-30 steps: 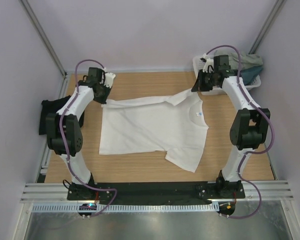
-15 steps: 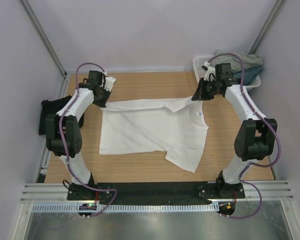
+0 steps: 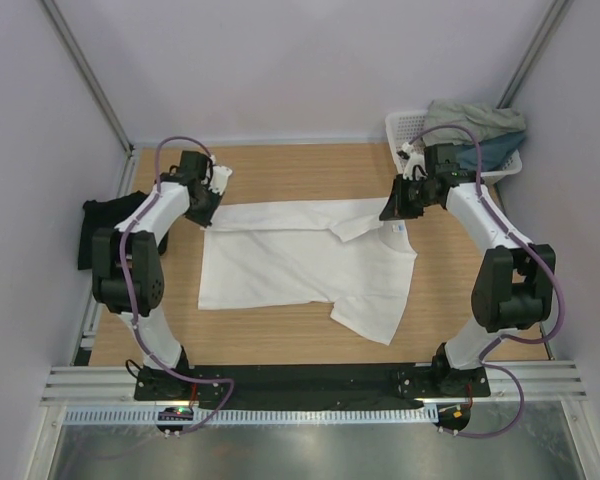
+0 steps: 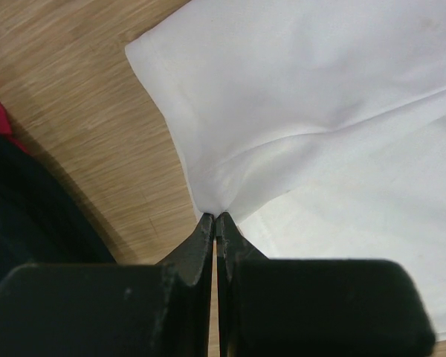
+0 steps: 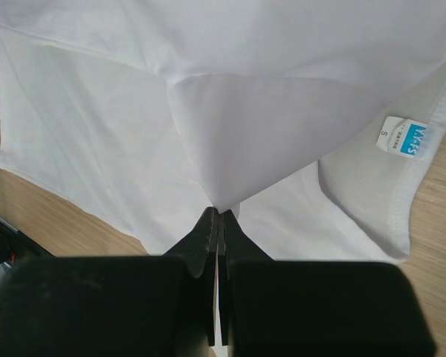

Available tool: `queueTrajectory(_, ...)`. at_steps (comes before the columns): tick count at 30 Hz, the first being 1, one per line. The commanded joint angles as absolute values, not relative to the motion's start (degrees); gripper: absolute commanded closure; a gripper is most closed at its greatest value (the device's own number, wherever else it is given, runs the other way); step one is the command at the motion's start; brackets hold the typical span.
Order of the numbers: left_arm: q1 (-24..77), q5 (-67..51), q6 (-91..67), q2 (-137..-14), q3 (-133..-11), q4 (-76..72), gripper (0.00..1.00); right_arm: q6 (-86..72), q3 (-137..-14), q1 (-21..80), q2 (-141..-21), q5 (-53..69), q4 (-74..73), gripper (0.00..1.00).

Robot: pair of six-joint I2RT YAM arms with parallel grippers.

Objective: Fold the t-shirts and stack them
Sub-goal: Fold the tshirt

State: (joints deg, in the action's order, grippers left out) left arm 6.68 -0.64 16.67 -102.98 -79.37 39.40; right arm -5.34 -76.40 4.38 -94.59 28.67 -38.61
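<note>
the white shirt (image 3: 300, 265), spread on the table (image 3: 280, 165), is pinched at its far edge by the left gripper (image 3: 204, 207) and right gripper (image 3: 391, 213). that edge has been drawn nearer within the last second, so a lengthwise fold is judged begun.

A wooden bench (image 3: 290, 170) fills the middle of the frame. A white plastic lattice basket (image 3: 400, 130) sits at its upper right corner. Silver rails (image 3: 80, 385) run along the lower edge.
</note>
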Motion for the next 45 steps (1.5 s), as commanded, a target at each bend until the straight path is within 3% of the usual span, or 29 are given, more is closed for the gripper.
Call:
queueTrajectory(1, 7.03, 1.58, 15.38, -105.64, -81.21, 41.22, 1.0, -4.92, -75.85, 4.75, -93.78, 28.57, -36.04, 0.99)
queueTrajectory(3, 7.03, 1.41, 14.51, -107.22, -82.0, 42.7, 0.97, -4.49, -75.67, 4.75, -94.22, 28.39, -36.04, 0.99)
queueTrajectory(6, 7.03, 2.63, 13.19, -107.58, -82.88, 44.3, 0.63, -4.39, -75.76, 4.92, -94.92, 28.39, -36.04, 0.99)
queueTrajectory(7, 7.03, 2.98, 12.66, -107.14, -82.62, 44.38, 0.4, -4.48, -75.94, 4.92, -95.1, 28.48, -35.95, 0.99)
queueTrajectory(10, 6.94, 2.99, 11.61, -103.73, -82.35, 43.6, 0.12, -4.31, -76.38, 5.18, -95.36, 28.48, -35.86, 0.99)
queueTrajectory(13, 7.12, 0.98, 10.11, -101.44, -84.63, 43.59, 0.11, -4.04, -76.46, 5.19, -95.89, 28.13, -35.77, 0.99)
queueTrajectory(16, 7.29, -2.26, 8.7, -102.3, -87.97, 43.77, 0.13, -3.25, -76.38, 5.19, -96.5, 26.9, -35.77, 0.97)
queueTrajectory(18, 7.47, -5.43, 8.18, -103.97, -91.56, 46.57, 0.15, -2.29, -77.16, 5.19, -96.85, 25.15, -36.3, 0.85)
queueTrajectory(19, 7.56, -8.58, 7.74, -105.63, -92.54, 47.89, 0.19, -1.59, -77.69, 5.19, -96.77, 24.09, -37.17, 0.7)
queueTrajectory(20, 7.65, -9.92, 7.47, -106.34, -93.24, 49.38, 0.21, -0.71, -78.74, 5.27, -96.68, 22.78, -37.35, 0.64)
queueTrajectory(22, 7.91, -11.68, 7.03, -107.66, -94.48, 50.97, 0.26, -0.26, -80.24, 5.1, -95.8, 18.74, -38.49, 0.54)
queueTrajectory(25, 8.61, -15.37, 7.47, -108.89, -94.4, 52.29, 0.32, 4.12, -82.96, 5.53, -93.43, 15.92, -39.2, 0.5)
queueTrajectory(29, 8.79, -16.79, 7.12, -109.51, -92.55, 52.82, 0.4, 14.74, -86.04, 16.56, -93.16, 8.72, -40.78, 0.5)
queueTrajectory(32, 8.79, -18.01, 6.07, -109.95, -91.32, 53.17, 0.5, 20.73, -86.31, 23.87, -95.53, 9.22, -39.73, 0.56)
queueTrajectory(33, 8.79, -18.89, 5.89, -110.21, -90.71, 53.43, 0.61, 21.26, -86.66, 25.04, -96.67, 9.49, -39.81, 0.57)
queueTrajectory(35, 8.79, -19.42, 5.89, -110.48, -90.27, 53.53, 0.69, 20.31, -87.88, 26.45, -100.61, 12.72, -39.99, 0.59)
queueTrajectory(41, 9.05, -17.75, 6.24, -110.65, -87.63, 52.65, 0.76, 18.63, -89.47, 27.77, -108.0, 13.02, -39.55, 0.64)
queueTrajectory(45, 9.23, -17.84, 5.98, -111.79, -87.19, 52.56, 0.97, 21.35, -89.47, 27.69, -110.82, 12.48, -40.86, 0.68)
